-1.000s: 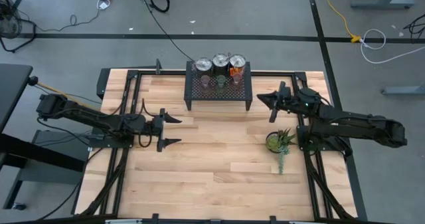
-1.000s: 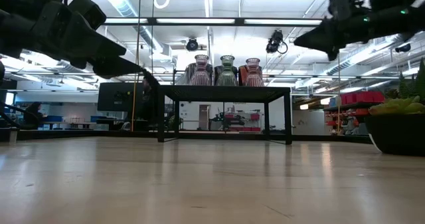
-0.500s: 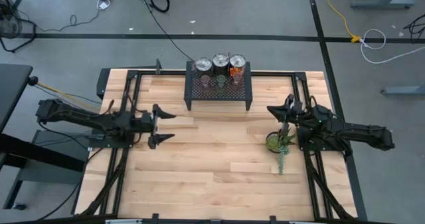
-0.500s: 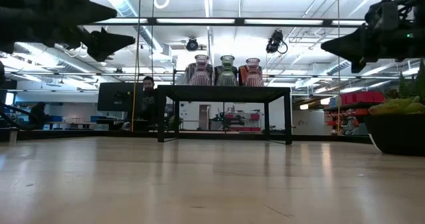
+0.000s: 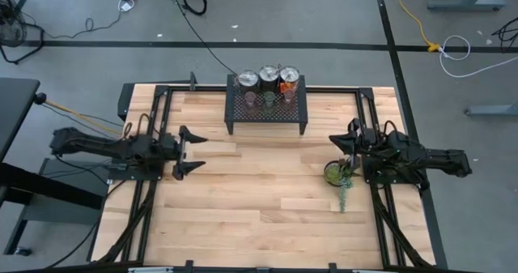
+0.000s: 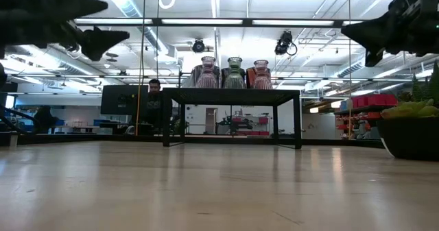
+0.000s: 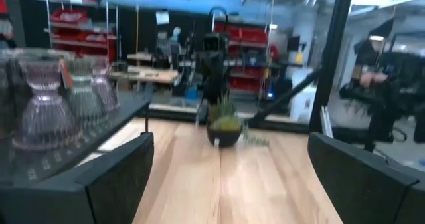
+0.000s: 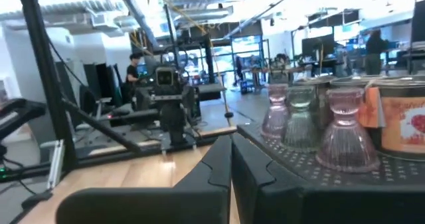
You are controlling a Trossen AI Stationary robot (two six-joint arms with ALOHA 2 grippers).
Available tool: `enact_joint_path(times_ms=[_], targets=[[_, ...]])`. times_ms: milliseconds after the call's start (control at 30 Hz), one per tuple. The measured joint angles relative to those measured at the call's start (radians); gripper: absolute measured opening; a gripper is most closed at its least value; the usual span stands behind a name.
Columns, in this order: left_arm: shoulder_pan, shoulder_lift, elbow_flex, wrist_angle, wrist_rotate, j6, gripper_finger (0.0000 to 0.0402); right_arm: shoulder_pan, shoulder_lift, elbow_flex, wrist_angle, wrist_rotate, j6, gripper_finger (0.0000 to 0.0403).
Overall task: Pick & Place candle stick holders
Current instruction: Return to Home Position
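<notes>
Three small bell-shaped holders stand in a row on the black mesh stand (image 5: pixel 236 111) at the far middle of the table: a pinkish one (image 5: pixel 250 100), a pale green one (image 5: pixel 269 100) and another pinkish one (image 5: pixel 287 97). They also show in the low view (image 6: pixel 234 72), the left wrist view (image 7: pixel 43 111) and the right wrist view (image 8: pixel 302 117). My left gripper (image 5: pixel 191 151) is open and empty at the table's left. My right gripper (image 5: pixel 336 140) is shut and empty at the right, just beyond the potted plant.
Three round silvery tins (image 5: pixel 269 74) stand behind the holders on the stand. A green potted plant (image 5: pixel 340 173) sits on the table close under my right gripper. Bare wood lies between the arms and toward the near edge. A person shows in the room behind (image 6: pixel 153 94).
My left gripper has drawn back toward the table's left edge and stays open. My right gripper has drawn back toward the table's right edge and a little toward the near edge, ending above the plant. The holders have not moved.
</notes>
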Motion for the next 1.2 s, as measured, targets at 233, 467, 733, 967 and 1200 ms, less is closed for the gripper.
enact_joint_path(times_ms=[233,467,733,967,1200], targets=[[0.0,-0.145,0.0,-0.003,0.0,0.0,0.0399,0.056,0.0,0.0,-0.001,0.0,0.0,0.0008],[0.004,-0.289,-0.001,0.052,0.001,0.0,0.0399,0.066,0.009,0.0,-0.01,0.0,0.0,0.0008],[0.022,-0.281,-0.001,0.096,0.004,0.0,0.0399,0.065,0.012,0.0,-0.017,0.007,-0.008,0.0008],[0.051,-0.28,-0.001,0.096,0.007,0.0,0.0399,0.065,0.012,0.0,-0.112,-0.139,-0.23,0.0008],[0.057,-0.28,-0.001,0.096,0.008,0.0,0.0399,0.066,0.021,0.0,-0.155,-0.168,-0.137,0.0008]])
